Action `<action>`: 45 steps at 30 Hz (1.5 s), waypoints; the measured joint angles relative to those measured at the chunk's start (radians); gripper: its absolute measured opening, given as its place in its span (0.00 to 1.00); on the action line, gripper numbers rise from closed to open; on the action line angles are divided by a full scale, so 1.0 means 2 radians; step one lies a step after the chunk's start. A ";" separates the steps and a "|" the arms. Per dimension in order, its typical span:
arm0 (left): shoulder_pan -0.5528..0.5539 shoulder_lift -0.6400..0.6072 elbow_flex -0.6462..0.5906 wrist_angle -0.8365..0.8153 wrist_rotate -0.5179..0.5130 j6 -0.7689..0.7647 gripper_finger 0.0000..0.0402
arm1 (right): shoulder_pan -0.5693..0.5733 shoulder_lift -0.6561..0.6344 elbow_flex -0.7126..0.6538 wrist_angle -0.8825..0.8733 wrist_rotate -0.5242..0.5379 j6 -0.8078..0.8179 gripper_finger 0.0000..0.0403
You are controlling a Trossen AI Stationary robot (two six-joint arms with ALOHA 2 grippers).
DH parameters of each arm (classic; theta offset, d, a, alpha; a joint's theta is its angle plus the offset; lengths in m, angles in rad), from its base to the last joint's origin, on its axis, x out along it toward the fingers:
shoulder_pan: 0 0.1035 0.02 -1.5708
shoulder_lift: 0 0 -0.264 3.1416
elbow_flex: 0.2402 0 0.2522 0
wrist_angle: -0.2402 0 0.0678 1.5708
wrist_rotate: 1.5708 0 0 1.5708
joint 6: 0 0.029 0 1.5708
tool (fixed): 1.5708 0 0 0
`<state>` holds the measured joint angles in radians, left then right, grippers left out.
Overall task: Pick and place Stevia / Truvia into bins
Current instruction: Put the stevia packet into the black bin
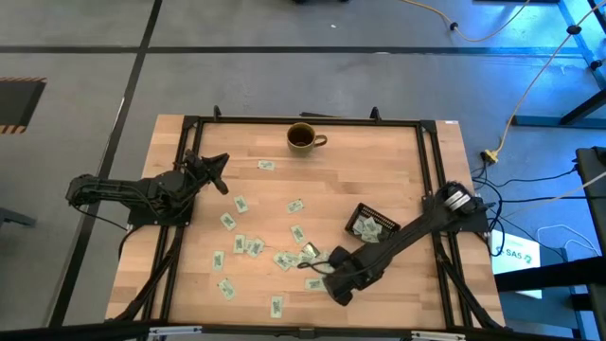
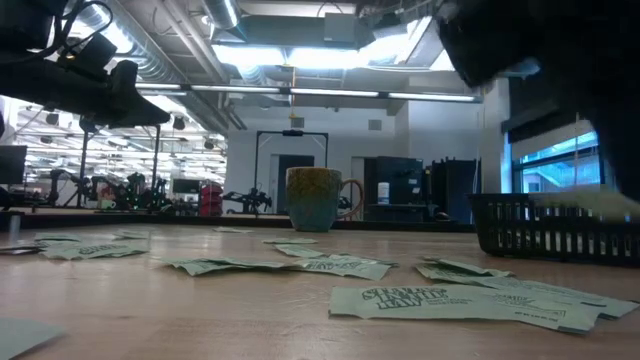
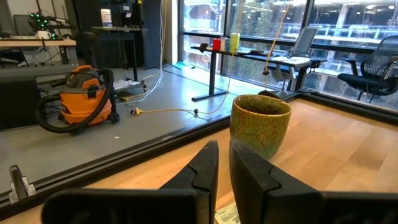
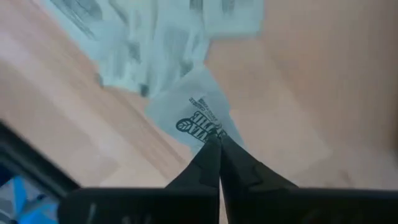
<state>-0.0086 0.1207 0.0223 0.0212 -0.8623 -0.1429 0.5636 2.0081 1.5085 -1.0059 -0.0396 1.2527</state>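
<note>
Right pincer (image 4: 219,144) pinches one sachet (image 4: 200,115) near the bin (image 1: 371,224).
Edge grip suits thin paper; left pincer (image 3: 222,163) waits nearly closed, empty, near the mug (image 3: 260,123).

Pale wooden desk (image 1: 379,170) of jointed planks, smooth with a soft satin sheen. Thin matt paper sachets (image 1: 240,243), pale green and white with dark print, scattered flat on that desk, some slightly creased. Glazed ceramic mug (image 3: 260,123), mottled green-brown and glossy, near the desk's far edge. Black openwork tray (image 1: 369,224) with mesh-like walls, matt, on the desk beside the sachets. Dark matt plastic-looking fingers (image 4: 208,165) of the right gripper (image 4: 216,142) pinched on one printed paper sachet (image 4: 196,112). Black metal frame rails (image 1: 431,180) along the desk's sides.
</note>
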 joint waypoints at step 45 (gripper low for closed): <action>0.000 0.000 0.000 0.000 0.000 0.000 0.08 | -0.144 -0.128 -0.192 -0.031 0.018 -0.060 0.13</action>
<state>-0.0086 0.1207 0.0223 0.0217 -0.8621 -0.1432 0.2754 1.7515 1.1248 -1.0687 -0.0029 1.1330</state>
